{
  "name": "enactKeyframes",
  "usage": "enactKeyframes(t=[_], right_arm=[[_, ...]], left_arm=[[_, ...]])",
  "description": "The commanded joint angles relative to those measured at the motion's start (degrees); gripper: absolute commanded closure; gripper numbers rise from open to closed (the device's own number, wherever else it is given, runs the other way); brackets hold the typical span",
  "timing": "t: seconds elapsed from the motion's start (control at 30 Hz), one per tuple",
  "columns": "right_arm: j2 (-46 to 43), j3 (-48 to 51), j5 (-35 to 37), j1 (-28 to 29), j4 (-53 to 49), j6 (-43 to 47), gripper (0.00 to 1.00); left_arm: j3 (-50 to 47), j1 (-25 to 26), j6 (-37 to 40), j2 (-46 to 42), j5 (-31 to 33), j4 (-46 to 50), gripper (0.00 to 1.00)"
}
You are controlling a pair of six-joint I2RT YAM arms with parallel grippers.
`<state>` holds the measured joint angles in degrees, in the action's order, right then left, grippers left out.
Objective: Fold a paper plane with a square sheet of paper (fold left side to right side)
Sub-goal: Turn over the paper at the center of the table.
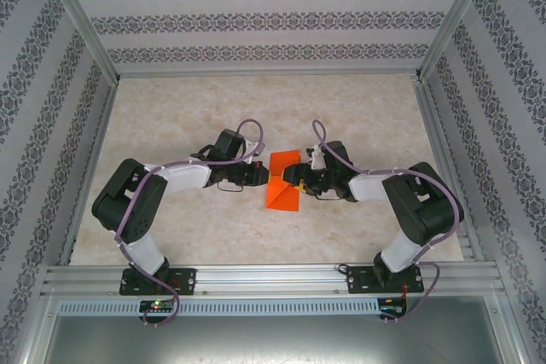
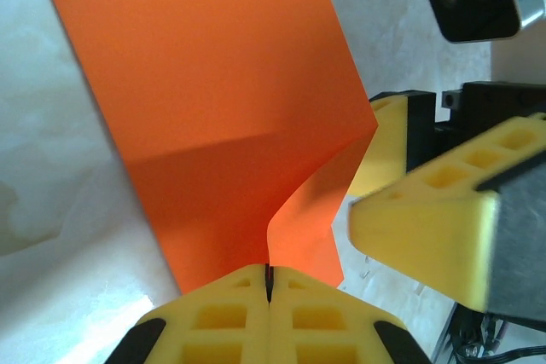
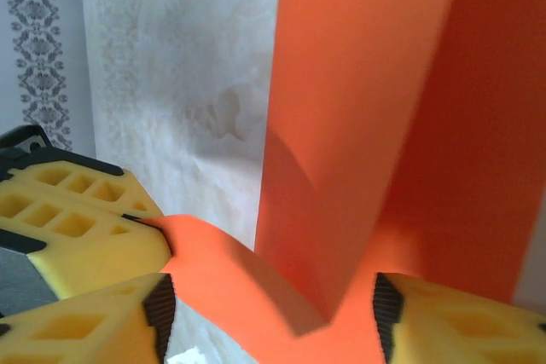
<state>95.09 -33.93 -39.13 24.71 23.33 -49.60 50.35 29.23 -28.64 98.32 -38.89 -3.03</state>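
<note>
Fold in hand: square sheet of paper (image 1: 284, 185), at the middle of the table (image 1: 171, 117), is pinched at its edge by the fully closed left gripper (image 2: 268, 286). Right gripper (image 3: 271, 317) is spread around the paper, unclamped. Next, likely: closure needed, then an aligned carry-over.

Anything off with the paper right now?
Yes: the square sheet of paper is buckled, not flat. Pinched by the left gripper, it bulges in a wave between the open jaws of the right gripper. No tear visible.
</note>
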Motion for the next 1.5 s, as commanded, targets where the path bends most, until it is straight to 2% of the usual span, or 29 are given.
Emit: enactKeyframes(t=[0.0,0.2,0.27,0.3,0.4,0.57,0.63,0.7,0.9,1.13,1.2,1.47], right_arm=[[0.97,-1.36,-1.56,0.87,5.48,-1.95,0.49],[0.1,-1.3,-0.38,0.92,4.17,0.35,0.84],[-1.48,-1.12,1.21,0.87,3.64,1.78,0.97],[-2.25,-1.22,1.76,0.83,3.39,2.45,1.0],[-5.03,-1.72,2.13,0.15,3.13,4.19,1.0],[-10.95,-2.29,-3.15,-5.24,8.22,2.68,1.0],[-13.28,-3.63,-6.05,-7.63,9.53,1.44,1.0],[-15.39,-5.69,-8.74,-9.29,10.04,0.83,1.0],[-20.95,-14.03,-14.21,-9.22,10.23,1.08,1.0],[-22.68,-22.14,-14.7,-5.31,4.11,4.03,1.0],[-22.25,-23.31,-14.83,-4.31,4.2,3.75,1.0],[-22.21,-25.55,-14.74,-2.2,5.54,3.11,1.0]], left_arm=[[0.08,-0.32,1.75,-1.69,1.07,0.75,0.91],[0.38,-1.67,1.92,-3.19,2.56,3.01,0.83],[-0.39,-2.78,1.53,-5.24,2.77,3.12,0.7],[-0.84,-3.2,1.32,-6.36,2.73,3.11,0.67],[-2.66,-5.08,0.1,-11.14,2.51,2.97,0.53],[-7.25,-8.7,-5.38,-23.37,3.18,-0.13,0.19],[-9.0,-10.28,-9.12,-27.8,1.77,-3.57,0.07],[-10.17,-11.69,-13.27,-30.88,-1.83,-8.63,0.0],[-7.5,-12.07,-26.03,-31.36,-12.45,-24.79,0.0],[-3.13,-9.14,-33.29,-30.91,-15.59,-38.43,0.0],[-1.87,-7.92,-33.35,-31.1,-15.52,-38.87,0.0],[0.95,-4.95,-28.12,-31.34,-12.97,-28.73,0.0]])
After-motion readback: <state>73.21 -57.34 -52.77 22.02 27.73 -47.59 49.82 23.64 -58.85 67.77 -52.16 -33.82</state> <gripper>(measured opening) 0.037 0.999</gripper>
